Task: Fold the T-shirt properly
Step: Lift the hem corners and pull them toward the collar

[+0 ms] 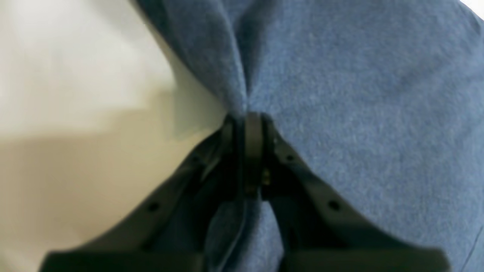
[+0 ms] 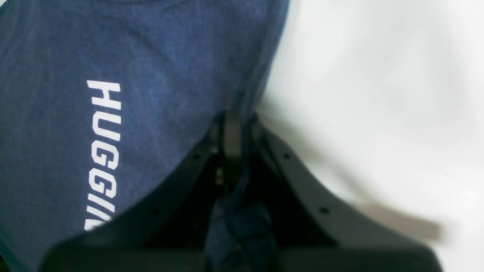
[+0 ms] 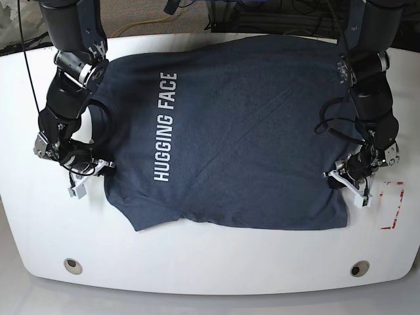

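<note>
Where visible, T-shirt edges in fingers.

base: overhead, whole table | wrists: close-up, share T-shirt edges

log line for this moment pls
left tool shut on T-shirt hem edge | right tool shut on shoulder edge | T-shirt flat on table
</note>
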### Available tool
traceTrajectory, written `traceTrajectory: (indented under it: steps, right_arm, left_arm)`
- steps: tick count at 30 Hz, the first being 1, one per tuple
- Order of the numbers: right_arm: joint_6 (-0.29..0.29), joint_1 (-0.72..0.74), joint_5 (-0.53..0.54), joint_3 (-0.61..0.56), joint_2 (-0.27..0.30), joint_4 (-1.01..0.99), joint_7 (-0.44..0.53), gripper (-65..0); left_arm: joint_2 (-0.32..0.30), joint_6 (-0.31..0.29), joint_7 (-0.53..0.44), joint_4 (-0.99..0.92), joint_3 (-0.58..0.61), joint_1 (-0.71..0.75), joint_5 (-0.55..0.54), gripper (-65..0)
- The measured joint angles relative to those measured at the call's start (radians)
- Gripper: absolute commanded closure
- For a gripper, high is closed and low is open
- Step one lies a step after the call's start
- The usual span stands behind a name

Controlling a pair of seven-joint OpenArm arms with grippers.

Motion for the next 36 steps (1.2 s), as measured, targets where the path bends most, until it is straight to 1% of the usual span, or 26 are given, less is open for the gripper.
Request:
traceTrajectory:
  steps: [5, 9, 14, 17, 19, 20, 24, 27, 30, 34, 35, 36]
  right_arm:
    - [0.000, 0.000, 0.000, 0.000, 0.000, 0.002, -0.001, 0.0]
    - [0.000, -0.011, -0.019, -0.002, -0.008, 0.064, -0.032, 0.0]
    - [-0.001, -0.001, -0.019, -0.005, -0.002, 0.084, -0.048, 0.0]
    - [0.000, 0.037, -0.023, -0.040, 0.023, 0.082, -0.083, 0.0]
    - [0.005, 0.080, -0.007, -0.096, 0.051, 0.084, -0.090, 0.0]
    - [0.008, 0.097, -0.008, -0.112, 0.055, 0.089, -0.093, 0.0]
    - [0.008, 0.171, 0.006, -0.132, 0.069, 0.181, -0.140, 0.0]
    - [0.009, 0.259, 0.007, -0.132, 0.077, 0.237, -0.220, 0.0]
    - [0.010, 0.346, 0.007, -0.145, 0.085, 0.280, -0.289, 0.0]
    - [0.008, 0.483, 0.020, -0.263, 0.111, 0.338, -0.342, 0.0]
    - [0.010, 0.520, 0.020, -0.283, 0.111, 0.353, -0.346, 0.0]
    - [0.006, 0.556, 0.017, -0.293, 0.110, 0.363, -0.346, 0.0]
  left_arm:
    - [0.002, 0.004, 0.002, 0.041, 0.003, 0.027, -0.004, -0.1]
    - [0.006, 0.006, 0.121, 0.164, 0.004, 0.051, 0.023, -0.1]
    - [0.012, 0.006, 0.204, 0.312, 0.004, 0.050, 0.008, -0.1]
    - [0.014, 0.003, 0.253, 0.427, 0.006, 0.050, -0.002, -0.3]
    - [0.014, -0.002, 0.292, 0.498, 0.006, 0.048, -0.007, -0.3]
    - [0.015, 0.000, 0.311, 0.536, 0.006, 0.047, -0.005, -0.3]
    - [0.016, -0.001, 0.364, 0.687, -0.003, 0.050, -0.009, -0.3]
    - [0.016, -0.010, 0.385, 0.835, -0.024, 0.066, -0.027, -0.1]
    - [0.017, -0.014, 0.385, 0.953, -0.024, 0.058, -0.032, -0.1]
    - [0.011, -0.014, 0.414, 1.056, -0.011, -0.040, -0.027, -0.1]
    - [0.005, -0.014, 0.428, 1.071, -0.010, -0.074, -0.028, -0.1]
    - [-0.008, -0.015, 0.467, 1.083, -0.003, -0.118, -0.035, -0.1]
